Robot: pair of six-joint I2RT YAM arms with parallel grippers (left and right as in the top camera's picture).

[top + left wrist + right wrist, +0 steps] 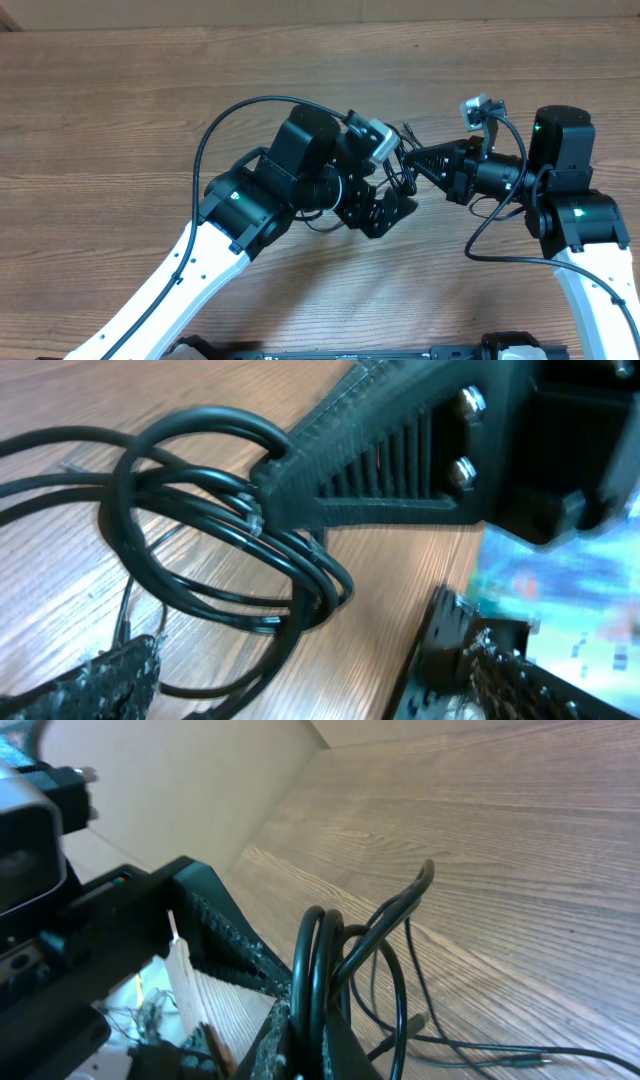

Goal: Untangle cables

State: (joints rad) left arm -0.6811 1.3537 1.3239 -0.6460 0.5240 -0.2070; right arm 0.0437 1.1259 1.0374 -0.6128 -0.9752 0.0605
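The cables (398, 180) are a bundle of thin black loops between my two grippers at the table's middle. My right gripper (410, 160) reaches in from the right and is shut on several loops; in the right wrist view the cables (322, 950) stand upright, pinched between the fingers (325, 1035). In the left wrist view the right gripper's ribbed finger (380, 470) clamps the looped cables (215, 550) well above the wood. My left gripper (388, 207) is open, its fingers (310, 690) spread either side below the loops, one strand running beside the left finger. Loose ends with small plugs (415, 1020) trail on the table.
The wooden table (120, 120) spreads around the arms. A tan wall (180, 790) borders its far edge. The left arm's thick black cable (225, 115) arcs over its wrist. The right arm's cable (490, 235) hangs in a loop beside its base.
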